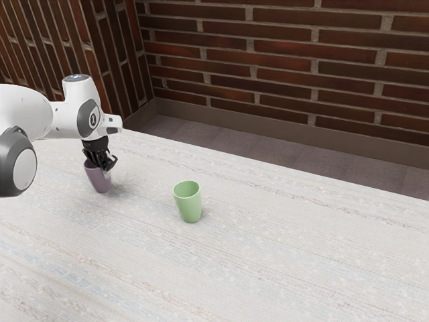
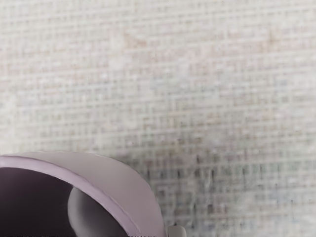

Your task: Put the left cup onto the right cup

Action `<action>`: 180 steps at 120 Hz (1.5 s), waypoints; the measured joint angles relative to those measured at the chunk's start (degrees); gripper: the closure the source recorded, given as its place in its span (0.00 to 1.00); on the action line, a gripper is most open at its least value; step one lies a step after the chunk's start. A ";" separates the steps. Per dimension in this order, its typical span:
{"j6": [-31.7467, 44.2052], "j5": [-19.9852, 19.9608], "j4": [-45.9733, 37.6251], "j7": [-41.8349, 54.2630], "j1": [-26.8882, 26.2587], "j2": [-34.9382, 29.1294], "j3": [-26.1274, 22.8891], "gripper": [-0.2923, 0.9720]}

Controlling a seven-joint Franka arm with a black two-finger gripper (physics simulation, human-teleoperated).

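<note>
The mauve plastic cup (image 1: 99, 181) stands upright, mouth up, on the pale desk (image 1: 281, 268) near the exterior view's left edge. The black tool (image 1: 102, 166) sits at its rim; clamped or apart, I cannot tell. The green plastic cup (image 1: 188, 201) stands upright just left of the exterior view's middle, with bare desk around both.

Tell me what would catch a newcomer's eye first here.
The white arm's black gripper sits right at the rim of the purple cup at the exterior view's left. The green cup stands upright, apart, further toward that view's right on the pale table, before a brick wall.
</note>
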 joint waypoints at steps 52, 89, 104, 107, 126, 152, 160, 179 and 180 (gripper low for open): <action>-3.26 0.59 -1.66 -0.29 -0.37 -7.72 -0.03 0.85; -7.28 1.51 -8.04 -0.87 -5.11 -17.62 -0.35 0.85; -7.82 2.40 -10.76 -1.61 -6.61 -21.11 -0.35 0.85; -7.90 2.64 -11.20 -1.81 -6.99 -21.70 -0.35 0.85; -9.13 4.72 -13.06 -3.37 -8.93 -25.78 -0.35 0.85; -11.56 6.49 -13.35 -5.55 -13.74 -28.12 -0.36 0.85; -12.28 7.06 -13.36 -6.24 -15.18 -28.81 -0.36 0.85; -13.72 8.41 -13.36 -8.10 -18.07 -29.91 -0.37 0.85; -13.77 8.45 -13.35 -8.19 -18.18 -29.93 -0.37 0.85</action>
